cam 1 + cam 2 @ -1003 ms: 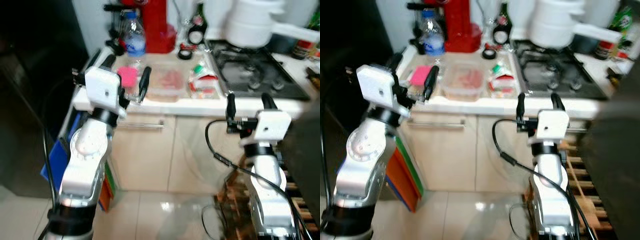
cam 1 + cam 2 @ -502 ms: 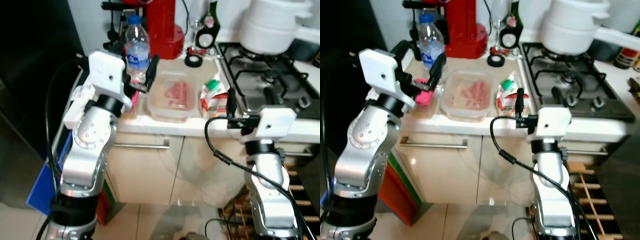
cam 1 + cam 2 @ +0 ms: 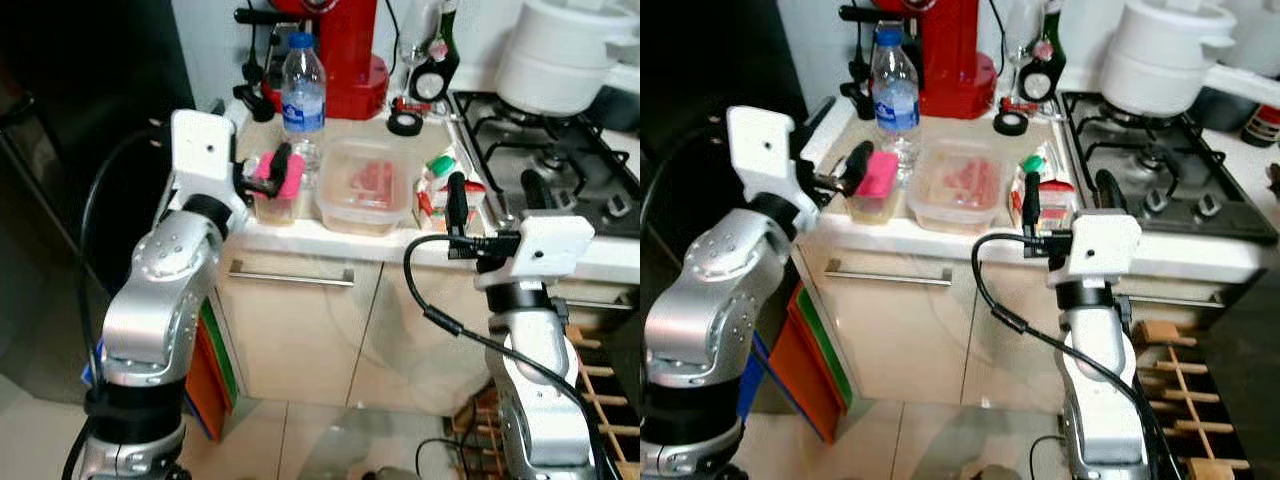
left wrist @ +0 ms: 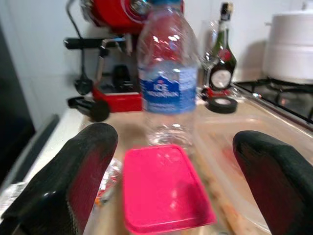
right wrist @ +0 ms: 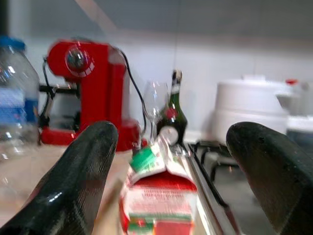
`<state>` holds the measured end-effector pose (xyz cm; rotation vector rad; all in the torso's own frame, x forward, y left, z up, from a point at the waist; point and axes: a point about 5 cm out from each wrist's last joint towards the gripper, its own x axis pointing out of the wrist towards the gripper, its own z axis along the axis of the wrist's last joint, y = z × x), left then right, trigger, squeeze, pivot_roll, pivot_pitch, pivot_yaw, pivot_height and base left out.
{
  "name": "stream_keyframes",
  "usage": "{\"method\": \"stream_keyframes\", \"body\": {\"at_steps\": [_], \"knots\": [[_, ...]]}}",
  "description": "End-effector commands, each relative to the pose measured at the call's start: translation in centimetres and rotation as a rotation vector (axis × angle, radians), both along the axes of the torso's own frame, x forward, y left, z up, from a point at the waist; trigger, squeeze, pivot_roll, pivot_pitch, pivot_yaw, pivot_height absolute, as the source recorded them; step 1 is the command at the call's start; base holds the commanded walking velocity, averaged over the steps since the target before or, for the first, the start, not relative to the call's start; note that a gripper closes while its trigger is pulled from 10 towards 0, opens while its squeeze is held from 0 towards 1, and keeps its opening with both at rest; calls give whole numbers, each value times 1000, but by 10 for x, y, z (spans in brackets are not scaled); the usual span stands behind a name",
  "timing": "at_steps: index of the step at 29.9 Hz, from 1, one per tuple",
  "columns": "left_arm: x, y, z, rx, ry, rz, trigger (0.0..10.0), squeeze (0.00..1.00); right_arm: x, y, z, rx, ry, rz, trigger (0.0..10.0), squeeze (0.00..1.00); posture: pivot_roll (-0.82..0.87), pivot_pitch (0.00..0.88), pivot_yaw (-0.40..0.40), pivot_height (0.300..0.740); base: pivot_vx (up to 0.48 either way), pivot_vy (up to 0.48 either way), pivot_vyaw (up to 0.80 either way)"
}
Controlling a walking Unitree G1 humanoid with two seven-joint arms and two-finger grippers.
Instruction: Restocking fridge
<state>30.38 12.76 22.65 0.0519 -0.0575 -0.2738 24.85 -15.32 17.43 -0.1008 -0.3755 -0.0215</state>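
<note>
Kitchen counter (image 3: 300, 232) edge holds our restock items. Water bottle (image 4: 167, 78) stands just beyond our left gripper (image 4: 168, 161), fingers spread wide; we judge it light, slippery, crushable, best taken mid-body. Pink-lidded tub (image 4: 164, 188) sits between those fingers, in the way. Right gripper (image 5: 171, 161), also agape, faces the soft carton (image 5: 159, 198).
</note>
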Motion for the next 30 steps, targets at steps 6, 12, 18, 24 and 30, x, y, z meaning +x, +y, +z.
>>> {"method": "stream_keyframes", "body": {"at_steps": [6,12,18,24,30], "knots": [[12,3,-8,76,114,39,10000,0,-1,0,-6,9,37,-1,10000,0,-50,0,13,740,0,0,0],[14,3,-8,84,164,45,10000,0,-1,-1,-8,3,44,-5,10000,0,-60,0,15,740,0,0,0],[12,-4,-9,66,188,19,10000,0,-2,-1,-9,1,46,-4,10000,0,-58,0,14,740,0,0,0],[9,-12,-8,51,196,-9,10000,0,-1,1,-9,-3,46,4,10000,0,-58,0,13,740,0,0,0],[7,-19,-9,40,211,-39,10000,0,-1,2,-9,-6,45,8,10000,0,-61,0,16,740,0,0,0]]}}
